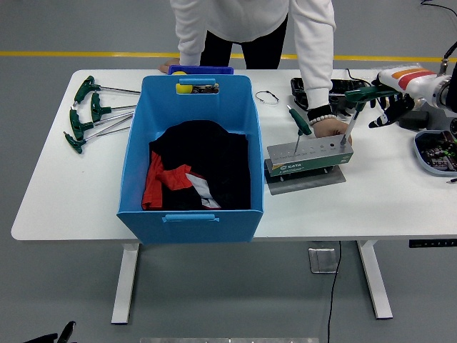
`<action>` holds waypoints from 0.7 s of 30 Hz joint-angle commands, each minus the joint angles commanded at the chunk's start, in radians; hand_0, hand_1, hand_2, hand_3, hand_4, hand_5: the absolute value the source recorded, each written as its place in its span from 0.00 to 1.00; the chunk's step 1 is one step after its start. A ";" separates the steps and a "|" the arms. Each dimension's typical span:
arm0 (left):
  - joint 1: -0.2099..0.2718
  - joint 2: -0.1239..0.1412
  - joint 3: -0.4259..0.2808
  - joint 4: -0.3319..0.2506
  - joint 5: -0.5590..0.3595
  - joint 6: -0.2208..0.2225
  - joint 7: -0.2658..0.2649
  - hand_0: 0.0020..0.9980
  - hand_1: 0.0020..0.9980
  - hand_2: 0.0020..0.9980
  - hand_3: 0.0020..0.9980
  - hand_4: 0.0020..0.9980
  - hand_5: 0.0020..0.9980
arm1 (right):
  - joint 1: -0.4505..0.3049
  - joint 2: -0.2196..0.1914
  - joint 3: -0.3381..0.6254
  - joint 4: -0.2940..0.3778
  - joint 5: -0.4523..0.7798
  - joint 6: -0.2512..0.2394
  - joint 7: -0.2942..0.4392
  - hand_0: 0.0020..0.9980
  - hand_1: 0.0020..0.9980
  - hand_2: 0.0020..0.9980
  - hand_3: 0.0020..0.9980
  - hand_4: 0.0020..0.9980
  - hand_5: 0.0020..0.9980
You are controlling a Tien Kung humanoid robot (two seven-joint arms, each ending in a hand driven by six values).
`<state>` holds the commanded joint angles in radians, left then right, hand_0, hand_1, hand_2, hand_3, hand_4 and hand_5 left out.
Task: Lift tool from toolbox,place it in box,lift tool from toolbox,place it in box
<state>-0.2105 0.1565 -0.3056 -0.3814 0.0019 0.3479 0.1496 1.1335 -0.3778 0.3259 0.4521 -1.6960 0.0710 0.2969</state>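
Closing its fingers around the handle, the right hand (389, 113) sits just right of the green-handled tool (365, 93).

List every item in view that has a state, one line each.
Blue box: open-topped, black and red cloth inside.
Tool holder: two T-handle tools standing in it.
Left T-handle tool: upright in holder, untouched.
Right T-handle tool: in holder, tilted, in the right hand's closing grip.
Right robot hand: closing around that handle.
Person's hand: resting behind the holder.
Loose T-handle tools: lying flat at the table's left.
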 joint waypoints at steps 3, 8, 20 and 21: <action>0.001 0.000 -0.004 0.001 0.009 0.000 0.003 0.81 0.79 0.81 0.84 0.67 1.00 | -0.001 0.002 -0.003 0.002 0.016 0.002 -0.002 0.25 0.21 0.24 0.29 1.00 0.38; 0.003 -0.001 -0.009 0.002 0.018 0.001 0.006 0.81 0.79 0.81 0.84 0.67 1.00 | -0.002 0.004 -0.004 0.004 0.039 0.004 -0.005 0.21 0.18 0.22 0.27 1.00 0.41; 0.002 0.001 -0.016 0.003 0.038 -0.001 0.012 0.81 0.79 0.81 0.84 0.67 1.00 | -0.003 0.007 0.009 -0.002 0.038 0.008 -0.022 0.15 0.13 0.17 0.19 1.00 0.56; 0.002 0.001 -0.015 0.003 0.038 -0.001 0.012 0.81 0.79 0.81 0.84 0.67 1.00 | -0.004 0.007 0.010 -0.004 0.037 0.007 -0.024 0.15 0.13 0.17 0.19 1.00 0.56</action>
<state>-0.2088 0.1580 -0.3209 -0.3785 0.0398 0.3469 0.1613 1.1295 -0.3704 0.3360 0.4482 -1.6590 0.0781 0.2729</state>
